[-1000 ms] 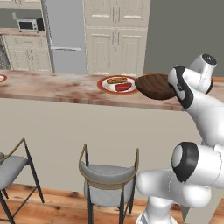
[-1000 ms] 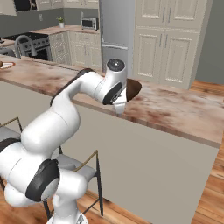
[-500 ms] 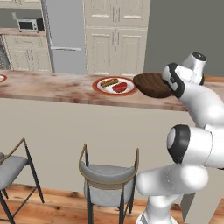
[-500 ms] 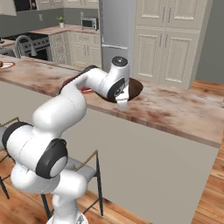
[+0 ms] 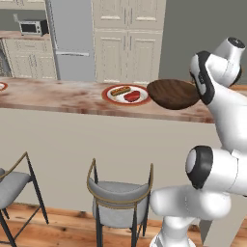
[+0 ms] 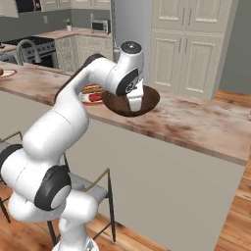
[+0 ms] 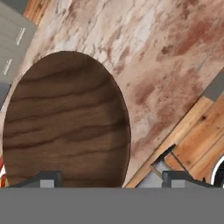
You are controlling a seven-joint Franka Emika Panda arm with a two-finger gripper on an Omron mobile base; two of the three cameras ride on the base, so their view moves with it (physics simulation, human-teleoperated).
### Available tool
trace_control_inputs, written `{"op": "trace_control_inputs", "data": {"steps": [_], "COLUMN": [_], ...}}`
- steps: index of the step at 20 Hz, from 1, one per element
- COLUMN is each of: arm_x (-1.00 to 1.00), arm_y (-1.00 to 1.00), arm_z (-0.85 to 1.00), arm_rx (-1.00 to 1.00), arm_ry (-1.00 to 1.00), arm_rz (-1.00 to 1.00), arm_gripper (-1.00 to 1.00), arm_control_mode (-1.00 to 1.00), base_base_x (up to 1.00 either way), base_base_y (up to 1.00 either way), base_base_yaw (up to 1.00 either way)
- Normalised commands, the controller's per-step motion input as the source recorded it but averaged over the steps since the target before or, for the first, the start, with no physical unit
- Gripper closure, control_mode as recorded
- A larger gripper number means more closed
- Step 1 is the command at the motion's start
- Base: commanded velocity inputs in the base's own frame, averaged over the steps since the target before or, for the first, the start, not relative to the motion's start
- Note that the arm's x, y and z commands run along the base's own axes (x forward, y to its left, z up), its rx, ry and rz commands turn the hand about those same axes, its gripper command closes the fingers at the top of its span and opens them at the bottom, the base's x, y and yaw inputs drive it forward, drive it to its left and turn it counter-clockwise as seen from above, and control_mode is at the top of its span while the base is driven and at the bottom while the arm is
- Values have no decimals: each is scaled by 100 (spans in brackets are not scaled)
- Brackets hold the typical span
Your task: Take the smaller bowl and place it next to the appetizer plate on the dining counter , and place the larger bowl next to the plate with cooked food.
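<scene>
The larger bowl (image 5: 172, 93) is a wide, shallow oval of dark brown wood, its grain running in darker bands across the inside, plain to see in the hand view (image 7: 65, 122). It rests upright on the dining counter (image 5: 62, 96), near the edge nearest the stools and just beside the plate with cooked food (image 5: 126, 93), a white round plate with a red rim that carries a sausage in a bun and a red lump. From the right base view the bowl (image 6: 147, 100) overlaps the near part of that plate (image 6: 92, 94), and whether they touch cannot be told. The gripper (image 6: 135, 102) has let go and risen clear above the bowl; its jaws are wide open, with nothing held between them. The surface is a long slab of pinkish-beige marble with rusty veins and a glossy finish, set on a plain beige front panel. Far along it toward the left end lies another small red-rimmed plate (image 5: 2, 86), cut off by the picture's edge. Below the near edge stand two stools with grey padded seats and thin curved metal backs (image 5: 118, 190), on a floor of warm wooden planks (image 6: 230, 215). Behind the surface rise cream panelled cupboards (image 5: 128, 43), a grey refrigerator (image 5: 72, 38) and a microwave (image 5: 30, 27).
</scene>
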Motion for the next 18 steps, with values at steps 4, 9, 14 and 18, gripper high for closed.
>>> {"op": "trace_control_inputs", "data": {"steps": [4,9,14,18], "arm_x": [-100,-97,-99,-74], "arm_y": [27,59,21,23], "arm_z": [-17,-36,-6,0], "arm_rx": [-7,-8,-20,-23], "arm_ry": [2,-10,-29,-28], "arm_rz": [7,13,10,10], "arm_gripper": [-100,-100,-100,-100], "arm_control_mode": [-100,-100,-100,-100], "base_base_x": [0,0,0,0], "base_base_y": [0,0,0,0], "base_base_yaw": [0,0,0,0]}}
